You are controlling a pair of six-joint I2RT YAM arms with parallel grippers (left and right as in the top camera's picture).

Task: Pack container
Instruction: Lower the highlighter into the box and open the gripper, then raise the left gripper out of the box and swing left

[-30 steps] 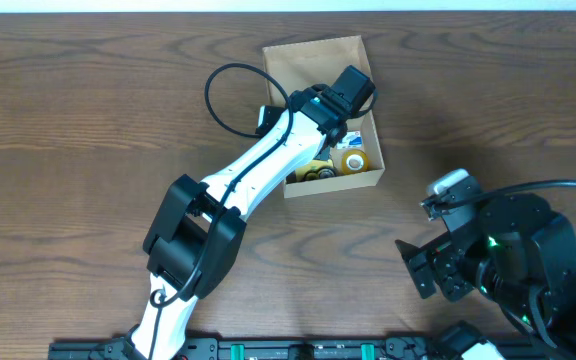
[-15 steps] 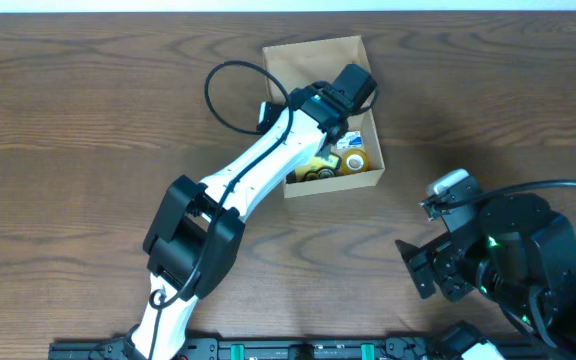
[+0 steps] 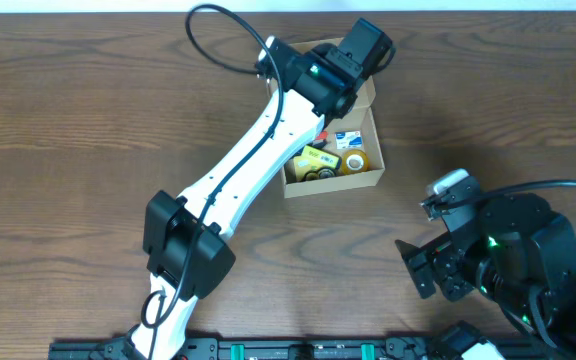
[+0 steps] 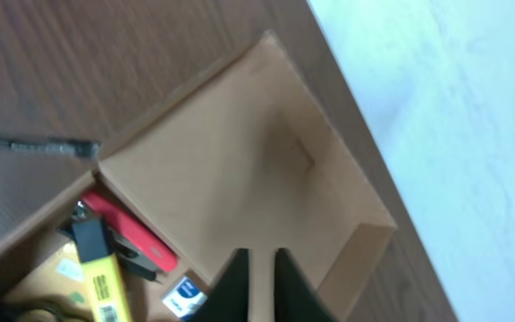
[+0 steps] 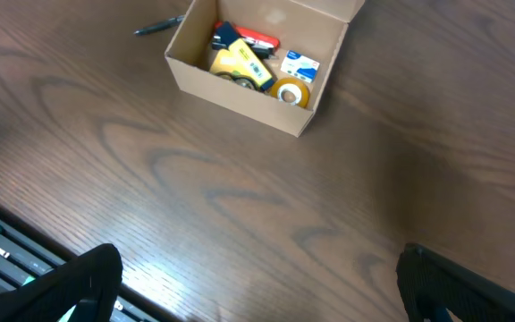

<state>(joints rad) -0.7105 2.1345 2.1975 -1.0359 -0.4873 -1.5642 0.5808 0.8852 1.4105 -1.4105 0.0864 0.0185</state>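
1. My left gripper (image 4: pixel 257 284) has its jaws drawn together, with only a thin slit between them and nothing in them.
2. It hangs over the far end of the container (image 3: pixel 334 181), above the flap lid (image 4: pixel 240 152), which stands open. Whether my fingertips touch the flap I cannot tell.
3. Below the flap, inside the container, a yellow marker (image 4: pixel 97 268) lies next to a red item (image 4: pixel 132 234), with a small white and blue packet (image 4: pixel 184 295) near them.
4. A roll of tape (image 5: pixel 291 91) sits against the container's near wall, just beside that packet.
5. A dark pen (image 5: pixel 159 25) lies on the table (image 3: pixel 68 150), outside the container and just beside one of its far corners.
6. The container rests on the table toward the far middle, well apart from my other arm.
7. My right gripper (image 5: pixel 266 286) holds its jaws spread wide with nothing between them, above the near right part of the table.
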